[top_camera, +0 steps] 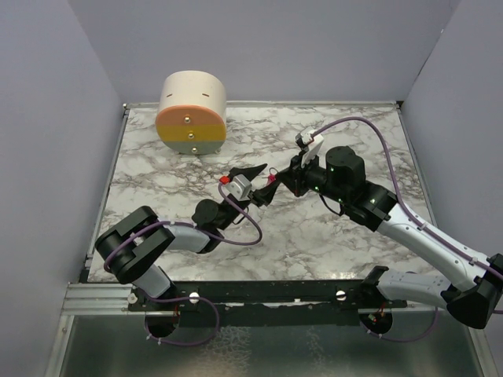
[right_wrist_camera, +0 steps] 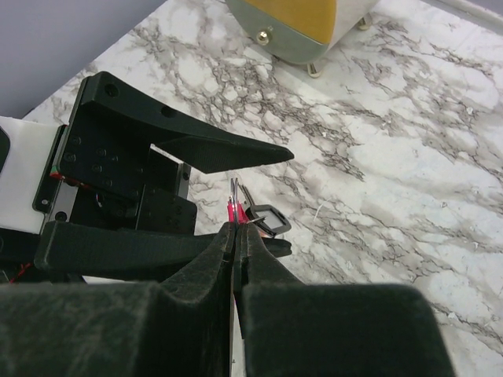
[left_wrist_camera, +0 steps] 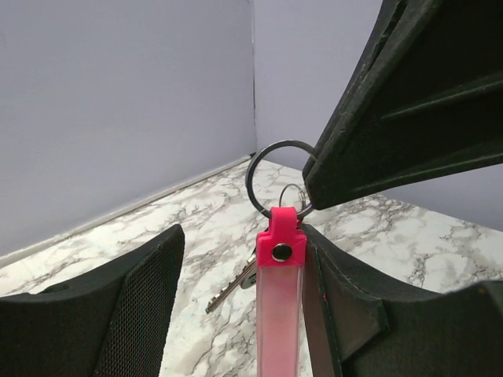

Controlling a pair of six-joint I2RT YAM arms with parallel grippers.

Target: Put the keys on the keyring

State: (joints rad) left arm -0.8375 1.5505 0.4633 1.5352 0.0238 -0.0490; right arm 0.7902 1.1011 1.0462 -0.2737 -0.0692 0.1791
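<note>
The pink stick-shaped key piece [left_wrist_camera: 279, 314] hangs by a snap loop from the dark keyring [left_wrist_camera: 249, 179]. A metal key [left_wrist_camera: 232, 287] with a black head [right_wrist_camera: 267, 220] hangs beside it. All are held above the marble table [top_camera: 314, 236]. My right gripper [right_wrist_camera: 237, 229] is shut on the keyring, pinching its edge; it sits at centre in the top view [top_camera: 279, 181]. My left gripper [left_wrist_camera: 244, 236] is open around the pink piece, which lies against its right finger [left_wrist_camera: 369, 314]; a wide gap separates it from the left finger [left_wrist_camera: 110, 314]. The two grippers meet tip to tip [top_camera: 266, 182].
A cream and orange cylindrical container [top_camera: 192, 112] stands at the table's back left and also shows in the right wrist view [right_wrist_camera: 306, 23]. Lilac walls [top_camera: 47, 141] enclose the table on three sides. A red plug [top_camera: 224, 180] sits on the left arm's cable.
</note>
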